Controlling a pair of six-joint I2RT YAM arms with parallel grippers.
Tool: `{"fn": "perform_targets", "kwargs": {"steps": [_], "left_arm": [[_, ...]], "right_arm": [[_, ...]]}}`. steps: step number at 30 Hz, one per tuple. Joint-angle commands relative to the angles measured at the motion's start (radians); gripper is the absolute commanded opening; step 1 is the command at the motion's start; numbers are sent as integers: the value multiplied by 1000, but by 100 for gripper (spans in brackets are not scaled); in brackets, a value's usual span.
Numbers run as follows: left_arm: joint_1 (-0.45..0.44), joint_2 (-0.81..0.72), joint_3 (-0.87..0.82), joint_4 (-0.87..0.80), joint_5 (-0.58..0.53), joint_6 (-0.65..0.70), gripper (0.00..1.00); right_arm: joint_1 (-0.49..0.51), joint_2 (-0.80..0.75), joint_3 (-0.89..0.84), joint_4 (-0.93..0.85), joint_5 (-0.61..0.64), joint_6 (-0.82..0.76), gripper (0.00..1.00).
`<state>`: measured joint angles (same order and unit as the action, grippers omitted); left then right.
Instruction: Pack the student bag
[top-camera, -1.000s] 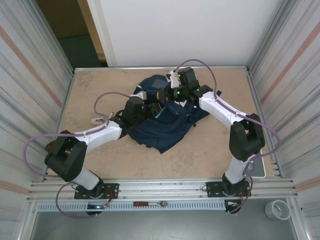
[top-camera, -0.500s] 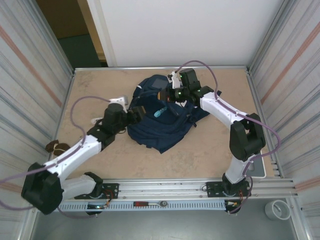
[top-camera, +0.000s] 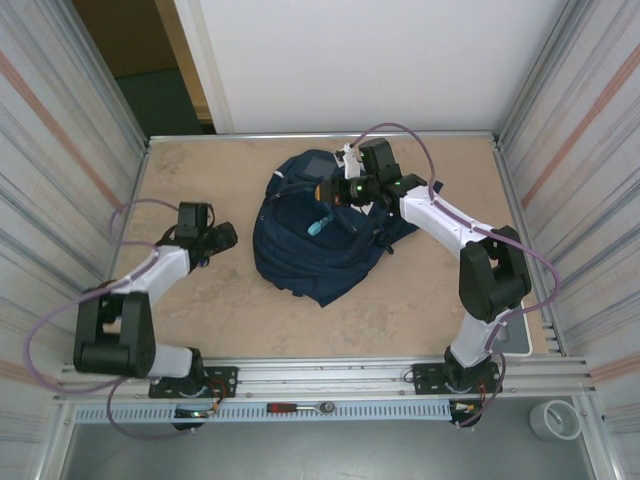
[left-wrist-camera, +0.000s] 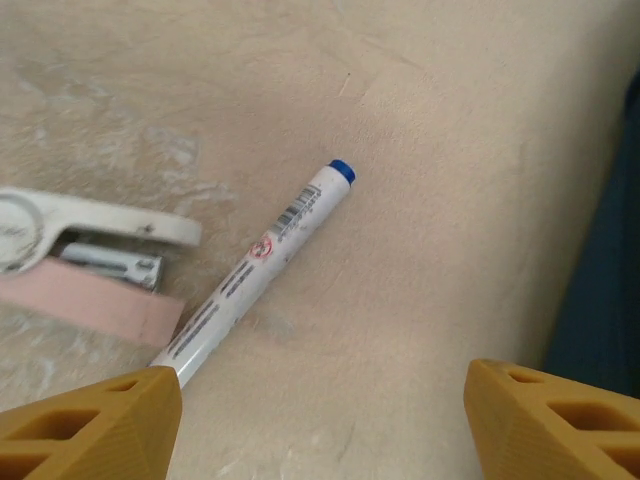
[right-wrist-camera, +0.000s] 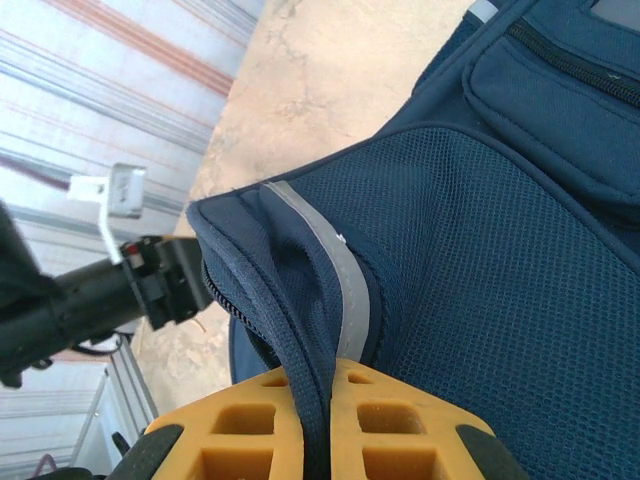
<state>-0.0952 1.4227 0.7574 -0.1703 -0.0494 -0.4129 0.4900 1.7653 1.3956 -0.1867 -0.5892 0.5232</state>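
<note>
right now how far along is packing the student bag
Done: a teal item already lies in the open mouth of the student bag. In hand: the right gripper pinches the bag's rim, holding it open, and the left gripper hangs open over a blue-capped marker on the table. Left: the marker and a white and pink stapler-like tool beside it are outside the bag.

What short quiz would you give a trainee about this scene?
1. True or false: the right gripper is shut on the student bag edge.
2. What lies on the table by the left gripper? A: a white marker; B: scissors; C: a cup.
3. Fill in: the left gripper's jaws stand ____.
Key: 1 true; 2 A; 3 open.
</note>
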Motion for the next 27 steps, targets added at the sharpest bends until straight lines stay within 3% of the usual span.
{"fn": "perform_targets", "kwargs": {"steps": [1,17,27], "left_arm": [[20,99,122,-71,13,69,75],[55,375,377,-236,78,68,73],[55,445,430,-282,149,91,56]], "right_arm": [[-21,-36,-13,44,-18,15,0],[-31,-66,-75,75,-32,23,0],[-39,-81,-99,81,-34,24,1]]}}
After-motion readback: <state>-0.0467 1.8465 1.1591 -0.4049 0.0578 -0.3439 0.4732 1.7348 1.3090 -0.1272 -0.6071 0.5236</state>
